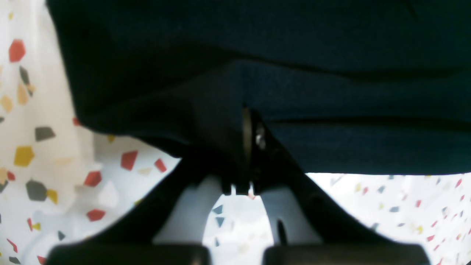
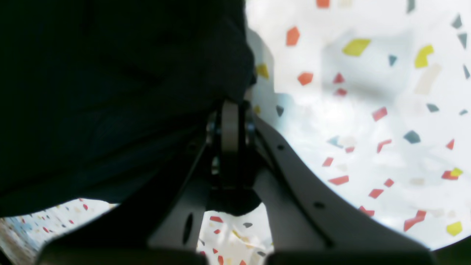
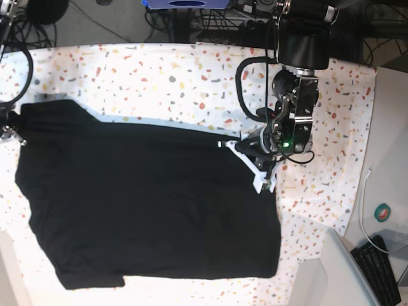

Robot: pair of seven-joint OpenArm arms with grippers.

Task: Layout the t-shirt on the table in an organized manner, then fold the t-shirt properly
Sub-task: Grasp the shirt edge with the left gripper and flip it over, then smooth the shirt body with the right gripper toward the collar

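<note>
- So the plain black cloth short-sleeved t-shirt (image 3: 146,204) is spread mostly flat over the table, which wears a white cloth speckled with red, yellow, grey and orange flecks (image 3: 159,76). In the base view the shirt fills the middle and lower part of that cloth, with bare speckled cloth above it and to its right.
- Near the shirt's upper right corner in the base view, the left gripper (image 3: 245,148) has its jaws pressed together on the shirt's edge. The left wrist view backs this up: dark fabric (image 1: 257,73) bunches right at the closed tips (image 1: 247,129) and hangs across the whole upper part of that view, with speckled table cloth (image 1: 48,147) showing beside and below it.
- Off the shirt's upper left corner, the right gripper (image 2: 231,121) is barely visible in the base view, at the frame's edge. In the right wrist view its jaws are together, pinching the shirt (image 2: 110,92) at a fabric edge; the cloth drapes over the left part of that view, with table (image 2: 368,129) to the right.
- Well away from the shirt, past the table's right edge, there's a plain grey-white surface (image 3: 390,127) with a black keyboard (image 3: 376,268) and a small round teal-and-red thing (image 3: 382,212) on it.
</note>
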